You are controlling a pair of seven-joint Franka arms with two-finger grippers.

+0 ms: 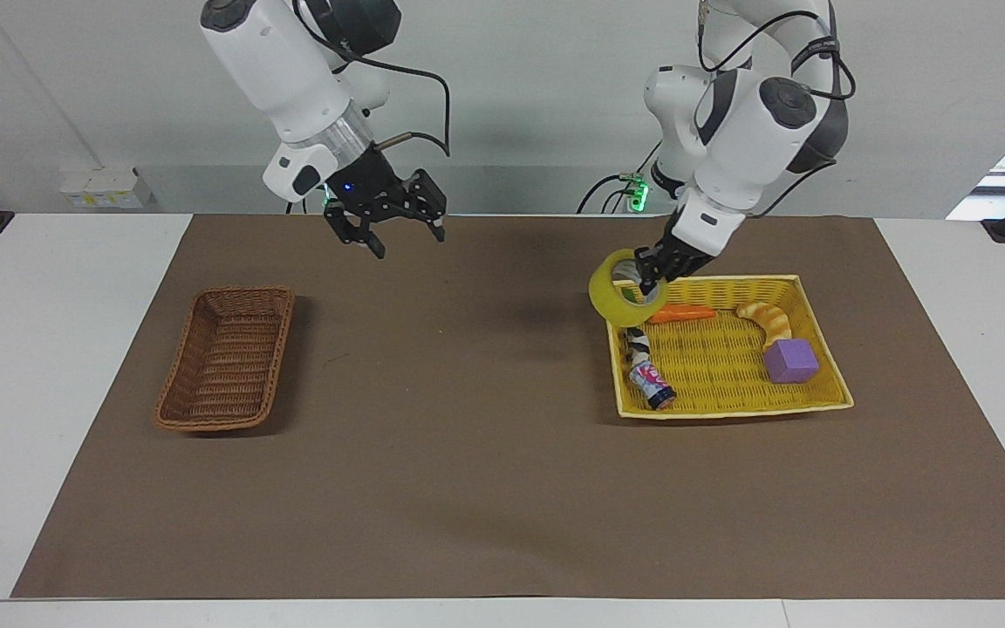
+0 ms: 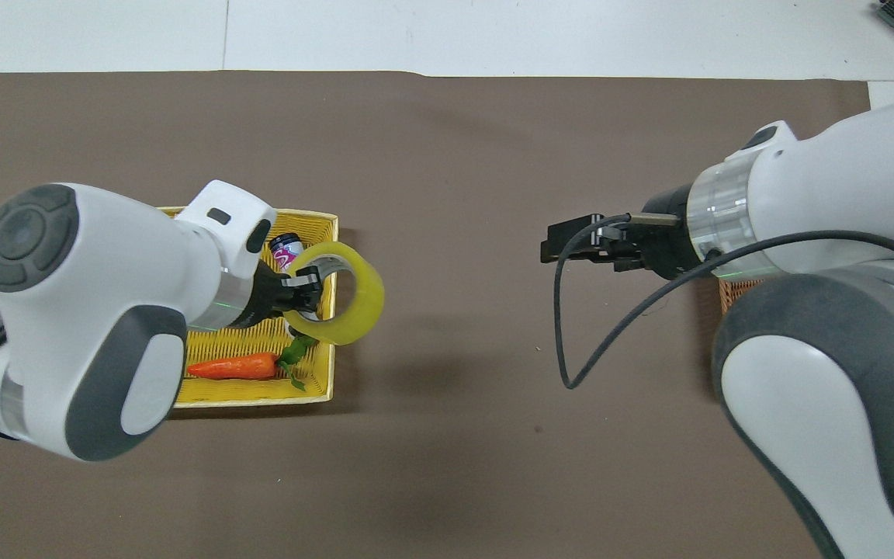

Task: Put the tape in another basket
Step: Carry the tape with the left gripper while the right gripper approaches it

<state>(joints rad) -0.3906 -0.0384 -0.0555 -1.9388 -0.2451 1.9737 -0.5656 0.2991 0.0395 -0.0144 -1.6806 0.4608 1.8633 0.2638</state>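
My left gripper (image 1: 645, 276) is shut on the rim of the yellow tape roll (image 1: 600, 293) and holds it in the air over the edge of the yellow tray basket (image 1: 729, 408) that faces the right arm's end. In the overhead view the left gripper (image 2: 301, 289) and the tape (image 2: 367, 299) show over the same edge of the tray (image 2: 261, 400). The brown wicker basket (image 1: 206, 424) stands empty toward the right arm's end; in the overhead view only a sliver of it (image 2: 736, 293) shows under the right arm. My right gripper (image 1: 406, 240) is open and empty, up over the mat between the two baskets (image 2: 563, 248).
In the yellow tray lie a carrot (image 1: 681, 314), a croissant (image 1: 769, 318), a purple block (image 1: 790, 360), a striped toy (image 1: 638, 344) and a small can (image 1: 651, 384). A brown mat (image 1: 468, 453) covers the table.
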